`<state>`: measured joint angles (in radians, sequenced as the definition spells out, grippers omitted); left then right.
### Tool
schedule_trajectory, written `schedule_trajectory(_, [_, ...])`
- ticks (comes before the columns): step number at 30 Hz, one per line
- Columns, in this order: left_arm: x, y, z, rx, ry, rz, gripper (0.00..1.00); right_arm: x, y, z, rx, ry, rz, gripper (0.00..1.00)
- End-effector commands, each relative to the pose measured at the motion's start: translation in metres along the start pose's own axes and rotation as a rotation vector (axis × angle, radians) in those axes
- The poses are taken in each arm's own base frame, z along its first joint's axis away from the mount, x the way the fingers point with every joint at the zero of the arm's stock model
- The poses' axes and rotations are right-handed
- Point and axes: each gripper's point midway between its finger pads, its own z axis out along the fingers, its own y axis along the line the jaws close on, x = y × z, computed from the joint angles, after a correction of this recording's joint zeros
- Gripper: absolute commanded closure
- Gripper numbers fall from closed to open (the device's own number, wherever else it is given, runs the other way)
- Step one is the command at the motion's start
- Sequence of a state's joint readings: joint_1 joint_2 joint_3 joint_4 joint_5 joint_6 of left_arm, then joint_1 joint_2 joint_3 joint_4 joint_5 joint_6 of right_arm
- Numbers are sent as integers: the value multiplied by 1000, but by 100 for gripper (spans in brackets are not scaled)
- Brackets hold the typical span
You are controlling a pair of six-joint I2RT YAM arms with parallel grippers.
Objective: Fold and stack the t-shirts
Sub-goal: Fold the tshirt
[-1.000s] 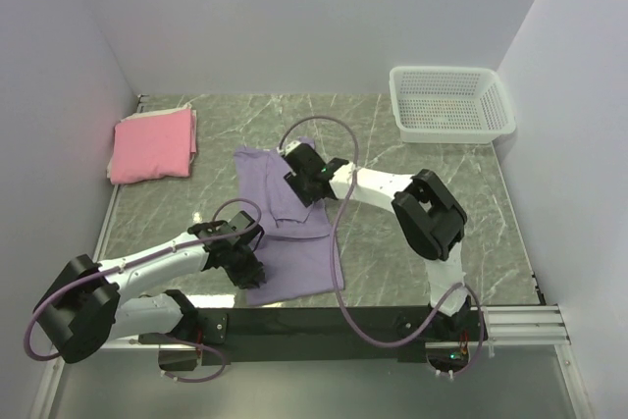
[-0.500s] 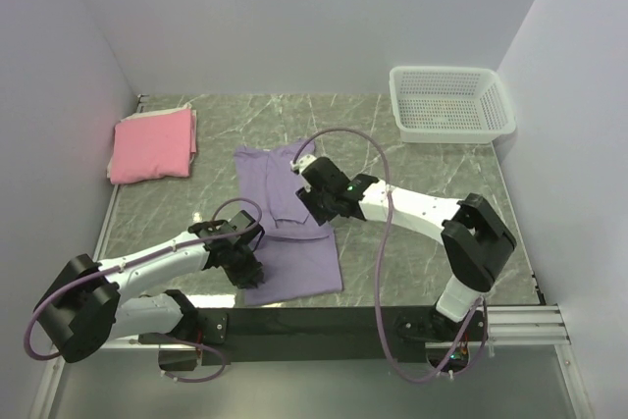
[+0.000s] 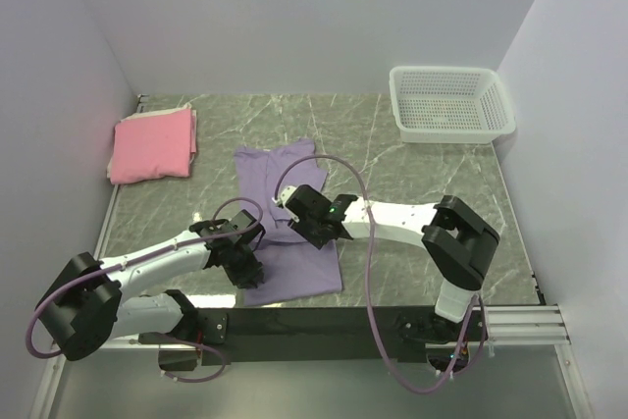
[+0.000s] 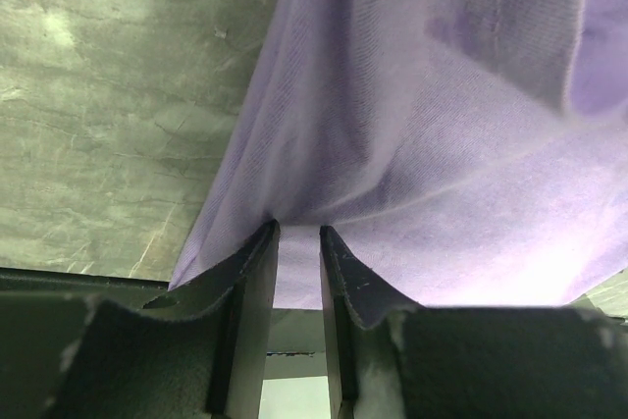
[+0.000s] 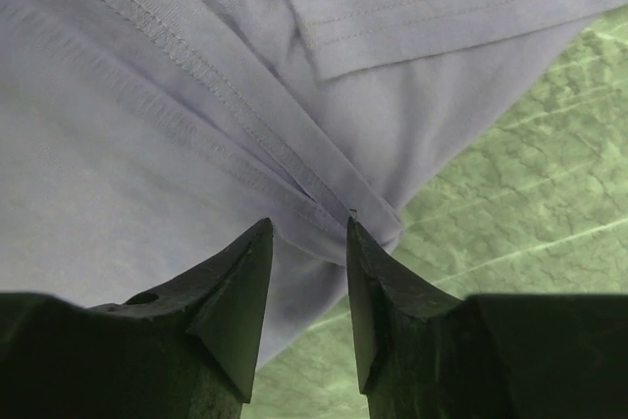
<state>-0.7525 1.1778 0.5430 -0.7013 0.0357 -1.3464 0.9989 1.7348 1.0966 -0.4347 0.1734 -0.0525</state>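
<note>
While left fingers (image 4: 245, 311) stay slightly apart over lavender t-shirt (image 3: 261, 170) at near hem, right fingers (image 5: 235, 291) half-open astride edge fold

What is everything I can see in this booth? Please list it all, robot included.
folded pink cloth t-shirt: one, pink with a pale edge, far left corner of the table.
lavender cloth t-shirt: one, lavender-purple, partly folded, middle of the table.
white plastic mesh basket: one, white, far right corner.
marble-patterned table: one, grey-green with pale veins, under everything.
purple cables: two, purple, one looping along each arm.
left arm: one, white and black, reaching in from the near left.
right arm: one, white and black, reaching in from the near right.
left fingers: a pair, black, slightly apart, near the lavender shirt's edge.
right fingers: a pair, black, apart, either side of a fold in the same shirt.
</note>
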Motion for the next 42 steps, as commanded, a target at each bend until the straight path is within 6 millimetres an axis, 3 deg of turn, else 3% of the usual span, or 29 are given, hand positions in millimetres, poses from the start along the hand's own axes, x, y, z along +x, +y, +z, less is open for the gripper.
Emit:
schedule_trajectory(1, [-2,11,-2,-49,-18,18,69,-13,0,1,18,-15,-36,57])
schedule_trajectory(14, [-2,13,-1,-54,-17,16,69,-10,4,-12,40,-41,-81,58])
schedule_trajectory(27, [-1,16,-2,-55,-17,10,70,5,11,9,60,16,-153,56])
schedule_trajectory(35, [0,19,-3,-64,-16,8,70,5,2,20,111,19,-156,56])
schedule_trajectory(42, [0,20,-4,-67,-15,10,70,-11,-17,20,134,-10,-105,59])
